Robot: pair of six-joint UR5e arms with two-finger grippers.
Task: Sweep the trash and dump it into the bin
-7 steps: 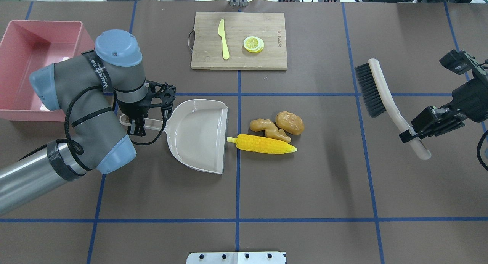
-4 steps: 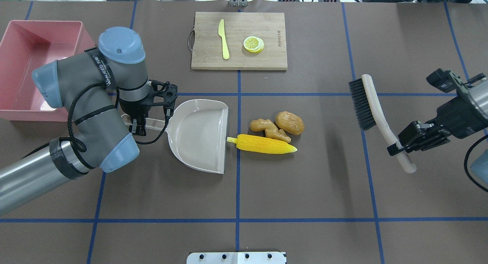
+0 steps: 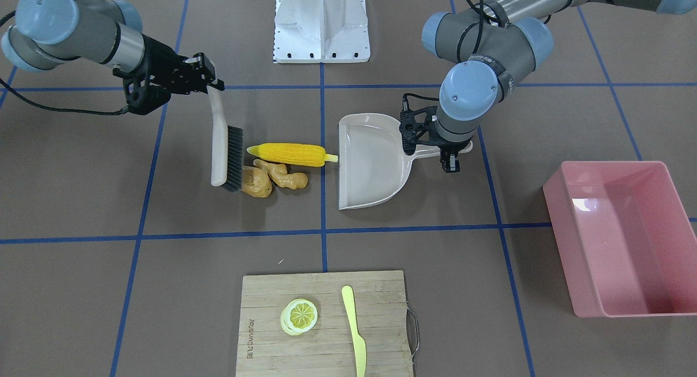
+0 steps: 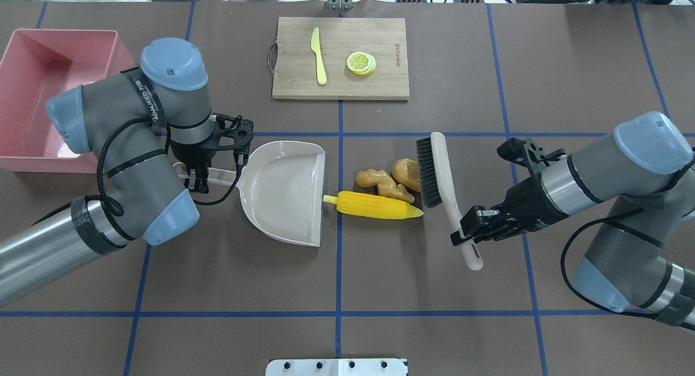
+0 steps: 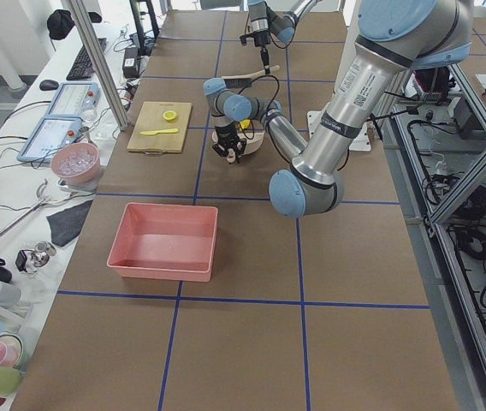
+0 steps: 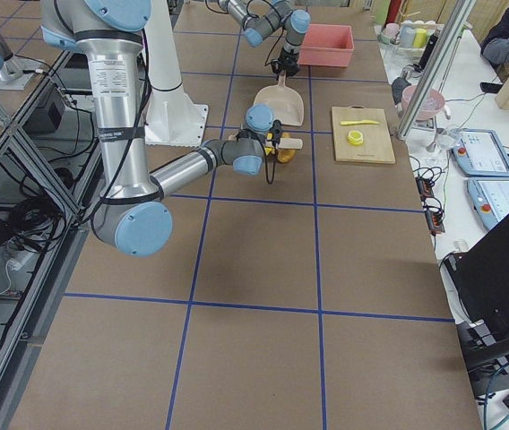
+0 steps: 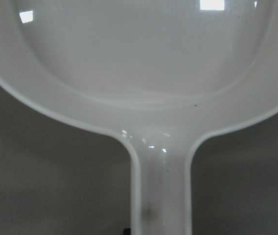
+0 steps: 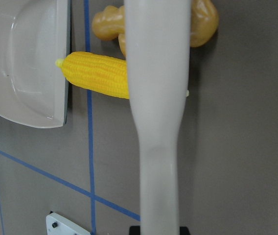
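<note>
The yellow corn cob (image 4: 374,205), tan ginger root (image 4: 383,183) and brown potato (image 4: 406,171) lie together at the table's middle. The corn's tip touches the open edge of the beige dustpan (image 4: 285,191). My left gripper (image 4: 198,177) is shut on the dustpan's handle; the pan is held tilted. My right gripper (image 4: 469,226) is shut on the handle of a brush (image 4: 442,186). Its black bristles hover above the potato's right side and partly hide it. The right wrist view shows the brush handle (image 8: 156,98) over the corn (image 8: 97,73). The pink bin (image 4: 38,93) stands empty at the far left.
A wooden cutting board (image 4: 340,57) at the back middle holds a yellow knife (image 4: 318,55) and a lemon slice (image 4: 361,62). Blue tape lines cross the brown table. My left arm's elbow hangs in front of the bin.
My right arm has carried the brush left, from the table's right side to the potato. The left arm and the dustpan have hardly moved. The trash has not shifted.
</note>
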